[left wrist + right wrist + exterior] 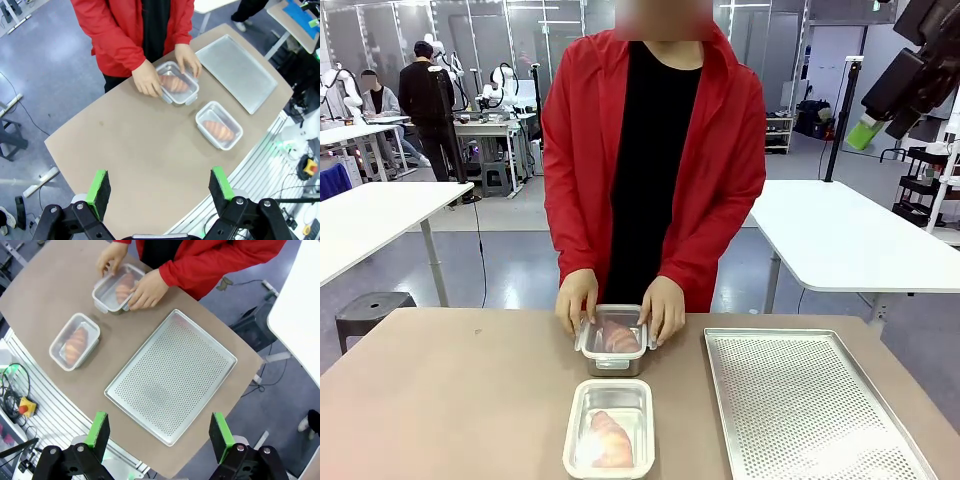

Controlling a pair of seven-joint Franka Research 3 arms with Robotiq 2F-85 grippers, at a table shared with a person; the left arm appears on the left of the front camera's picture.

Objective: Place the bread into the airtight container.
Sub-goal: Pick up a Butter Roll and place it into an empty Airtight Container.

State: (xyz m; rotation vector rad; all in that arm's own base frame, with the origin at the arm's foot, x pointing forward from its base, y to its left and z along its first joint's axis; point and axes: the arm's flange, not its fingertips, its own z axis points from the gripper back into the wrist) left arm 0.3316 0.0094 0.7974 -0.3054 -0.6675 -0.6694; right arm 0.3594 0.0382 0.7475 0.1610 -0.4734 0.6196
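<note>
A brown desk [440,400] stands on a grey-blue floor [510,270]. White tables stand behind it, one at the left [370,215] and one at the right [850,235]. A dark stool [370,310] sits beside the desk's left corner. Farther back, glass partitions [480,30] line a bright workshop.

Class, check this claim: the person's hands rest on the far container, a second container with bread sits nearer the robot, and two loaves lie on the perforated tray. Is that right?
Not quite. The perforated tray is bare, as the right wrist view shows. The rest holds: both of the person's hands rest on the far container, and a second container with bread sits nearer the robot.
</note>
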